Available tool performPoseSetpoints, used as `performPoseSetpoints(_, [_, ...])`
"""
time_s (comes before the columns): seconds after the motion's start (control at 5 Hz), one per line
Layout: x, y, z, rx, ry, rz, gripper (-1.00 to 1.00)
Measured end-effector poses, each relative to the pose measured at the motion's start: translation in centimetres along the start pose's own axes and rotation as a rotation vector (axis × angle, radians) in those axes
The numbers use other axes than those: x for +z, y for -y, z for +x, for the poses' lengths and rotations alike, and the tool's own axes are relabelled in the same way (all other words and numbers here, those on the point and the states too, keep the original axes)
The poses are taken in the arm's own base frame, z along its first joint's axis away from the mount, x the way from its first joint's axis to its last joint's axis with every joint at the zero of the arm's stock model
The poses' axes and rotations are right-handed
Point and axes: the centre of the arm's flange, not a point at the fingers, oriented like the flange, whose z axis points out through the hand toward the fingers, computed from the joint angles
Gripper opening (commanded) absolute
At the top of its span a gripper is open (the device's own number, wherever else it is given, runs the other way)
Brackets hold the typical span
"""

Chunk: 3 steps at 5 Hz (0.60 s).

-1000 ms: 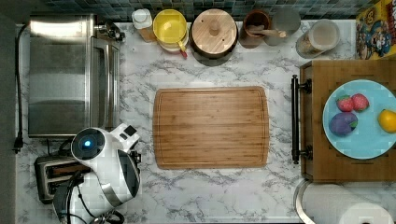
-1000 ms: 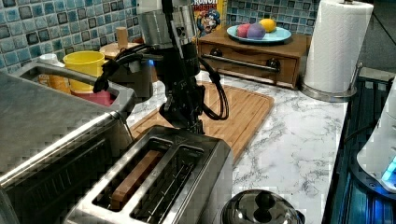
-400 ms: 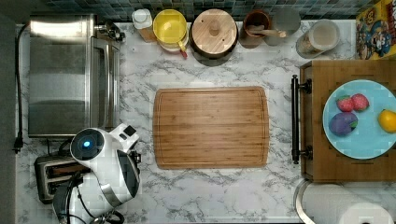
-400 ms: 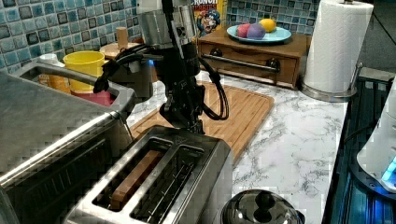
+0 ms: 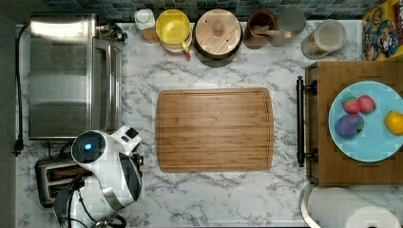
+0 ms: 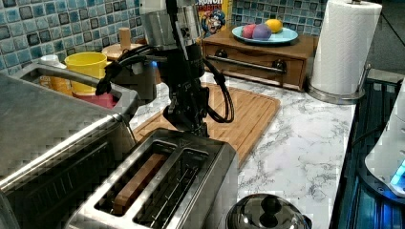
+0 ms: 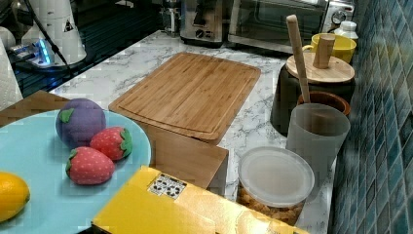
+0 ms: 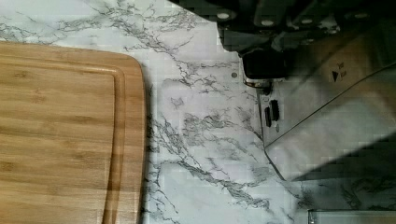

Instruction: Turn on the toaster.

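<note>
The toaster (image 6: 162, 186) is a small brushed-steel box in the left view's foreground, with a brown slice standing in one of its two slots. My gripper (image 6: 193, 126) hangs straight down at the toaster's far end, right against the end face. In the wrist view a black lever (image 8: 264, 65) sits on the toaster's steel side (image 8: 327, 116), just beneath the gripper's dark body. In the top view my white arm (image 5: 107, 171) covers much of the toaster (image 5: 50, 178) at the top view's lower left. The toaster (image 7: 202, 22) stands far back in the right view.
A large steel toaster oven (image 5: 66, 76) stands beside the toaster. A bamboo cutting board (image 5: 214, 129) lies mid-counter, close to the gripper. A shiny kettle (image 6: 267, 217) sits by the toaster. Jars and a yellow cup (image 5: 173, 23) line the back wall. A paper towel roll (image 6: 344, 47) stands farther off.
</note>
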Motion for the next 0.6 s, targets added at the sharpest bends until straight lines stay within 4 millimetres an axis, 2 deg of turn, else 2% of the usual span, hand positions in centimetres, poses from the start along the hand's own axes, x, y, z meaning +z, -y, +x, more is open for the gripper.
performPoseSetpoints(0.6, [-0.01, 0.08, -0.02, -0.004, -0.003, -0.003, -1.00])
